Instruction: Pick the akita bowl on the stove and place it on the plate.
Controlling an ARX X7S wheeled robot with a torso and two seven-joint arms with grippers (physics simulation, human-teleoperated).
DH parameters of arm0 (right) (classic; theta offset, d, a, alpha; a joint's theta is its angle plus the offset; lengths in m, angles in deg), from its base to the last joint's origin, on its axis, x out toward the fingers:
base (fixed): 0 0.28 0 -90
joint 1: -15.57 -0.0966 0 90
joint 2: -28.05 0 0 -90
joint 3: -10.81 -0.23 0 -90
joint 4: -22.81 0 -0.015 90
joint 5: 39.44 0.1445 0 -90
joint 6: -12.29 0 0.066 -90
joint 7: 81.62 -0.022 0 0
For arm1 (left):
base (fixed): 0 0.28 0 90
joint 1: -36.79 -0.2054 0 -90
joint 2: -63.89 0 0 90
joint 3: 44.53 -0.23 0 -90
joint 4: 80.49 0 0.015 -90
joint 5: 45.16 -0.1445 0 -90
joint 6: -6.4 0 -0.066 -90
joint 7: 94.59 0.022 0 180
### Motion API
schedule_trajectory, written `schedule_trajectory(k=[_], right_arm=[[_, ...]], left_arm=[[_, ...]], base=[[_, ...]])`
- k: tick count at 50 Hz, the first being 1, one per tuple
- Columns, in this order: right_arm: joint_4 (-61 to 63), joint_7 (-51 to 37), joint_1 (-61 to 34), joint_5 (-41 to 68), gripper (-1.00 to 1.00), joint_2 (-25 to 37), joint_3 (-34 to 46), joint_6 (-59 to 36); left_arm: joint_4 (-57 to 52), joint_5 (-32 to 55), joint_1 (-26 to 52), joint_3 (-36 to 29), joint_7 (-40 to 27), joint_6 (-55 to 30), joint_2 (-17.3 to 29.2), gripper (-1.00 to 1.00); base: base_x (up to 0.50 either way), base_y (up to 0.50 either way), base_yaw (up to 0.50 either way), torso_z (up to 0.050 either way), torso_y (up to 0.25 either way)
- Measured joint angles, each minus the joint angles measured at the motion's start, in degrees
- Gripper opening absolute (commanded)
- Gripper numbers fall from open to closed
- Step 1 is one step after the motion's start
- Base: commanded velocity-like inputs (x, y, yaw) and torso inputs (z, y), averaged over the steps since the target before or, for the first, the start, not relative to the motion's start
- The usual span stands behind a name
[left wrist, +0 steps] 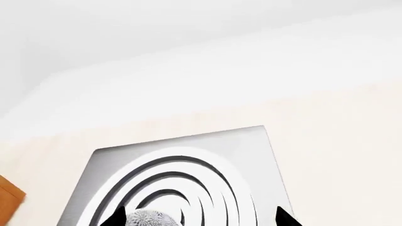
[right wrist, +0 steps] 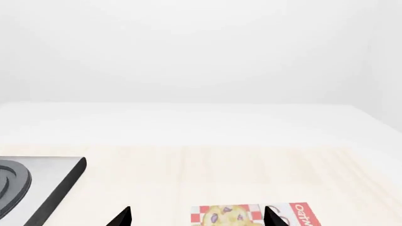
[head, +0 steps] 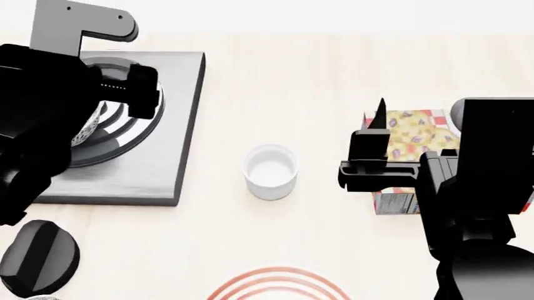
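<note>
The akita bowl (left wrist: pixel 150 219), white with a dense grey flower speckle, sits on the stove (left wrist: pixel 251 146), a grey slab with raised concentric rings. My left gripper (left wrist: pixel 201 220) is open just above the stove, and the bowl lies between its fingertips, close to one of them. From the head camera my left arm hides most of the bowl (head: pixel 90 128). Only the red-ringed far rim of the plate (head: pixel 279 284) shows at the near table edge. My right gripper (right wrist: pixel 197 219) is open and holds nothing, hovering over a cookie box (right wrist: pixel 251 216).
A small plain white cup (head: pixel 271 170) stands mid-table between the stove (head: pixel 179 112) and the cookie box (head: pixel 413 140). A round black knob (head: pixel 37 256) sits at the stove's front. An orange-brown angular object (head: pixel 79 22) stands to the left of the stove.
</note>
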Motion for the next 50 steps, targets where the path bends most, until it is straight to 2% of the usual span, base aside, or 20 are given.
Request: schedule_trajectory(k=[50], right_arm=[[-0.2,-0.9,0.0,1.2,1.00,0.6,0.3,0.4]], left_arm=[[5.3,-2.3,-3.4,-3.6,-2.2,1.4,1.8,1.00]], base=[[0.00,0.00,0.00,0.000,0.000]])
